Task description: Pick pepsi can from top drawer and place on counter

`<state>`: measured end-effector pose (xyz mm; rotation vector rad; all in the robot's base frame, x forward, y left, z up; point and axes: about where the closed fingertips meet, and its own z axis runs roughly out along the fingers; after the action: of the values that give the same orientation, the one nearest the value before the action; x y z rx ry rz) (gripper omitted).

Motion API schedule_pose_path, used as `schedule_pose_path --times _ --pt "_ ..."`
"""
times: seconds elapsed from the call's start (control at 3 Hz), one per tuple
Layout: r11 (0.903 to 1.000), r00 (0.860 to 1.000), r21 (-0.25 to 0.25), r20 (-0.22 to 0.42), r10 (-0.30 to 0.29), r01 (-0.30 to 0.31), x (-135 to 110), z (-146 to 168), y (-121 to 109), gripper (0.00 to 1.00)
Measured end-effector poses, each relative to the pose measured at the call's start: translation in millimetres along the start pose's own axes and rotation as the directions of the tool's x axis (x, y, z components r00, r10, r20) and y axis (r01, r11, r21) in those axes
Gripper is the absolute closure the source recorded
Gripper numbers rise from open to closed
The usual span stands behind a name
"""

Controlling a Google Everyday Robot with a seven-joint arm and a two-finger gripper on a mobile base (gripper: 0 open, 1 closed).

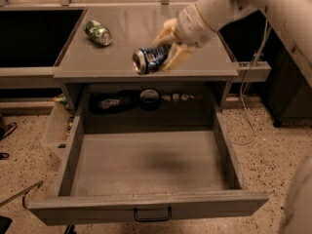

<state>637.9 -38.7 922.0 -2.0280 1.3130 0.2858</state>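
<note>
Nearest is the top drawer [146,203], pulled fully out, with its small dark handle [152,214] centred on the front panel. The drawer floor is bare grey metal. At the rear of the opening, under the bench [127,39], lie a dark flat item [111,103], a dark round item [149,97] and a few small pale pieces I cannot identify. A translucent bin [54,128] sits just outside the drawer's left wall.

Above and behind the drawer is the bench top. My fingers [178,57] are over its front part, right of centre, closed on the pepsi can [150,60] — one finger above the can, one below. The can is held on its side, with one silver end facing left and toward the camera. It is out of the drawer and above the bench surface; it is not touching the surface.

Farther back on the left, well apart from the held can, a green dented can [98,32] lies on the bench. My arm [229,4] enters from the upper right.
</note>
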Motion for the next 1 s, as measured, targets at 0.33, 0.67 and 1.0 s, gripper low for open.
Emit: schedule_pose_path --times 0.33,0.67,1.0 --pt "0.9839 0.995 0.15 -0.049 -0.091 0.097 -5.6 -33.4 -59.4 1.0" --pt "0.9294 0.985 0.349 -0.158 -0.067 0.12 1.1 -66.8 -117.0 1.0" --pt "0.8854 0.974 0.457 -0.227 0.024 0.084 25.1 -72.6 -157.8 1.0"
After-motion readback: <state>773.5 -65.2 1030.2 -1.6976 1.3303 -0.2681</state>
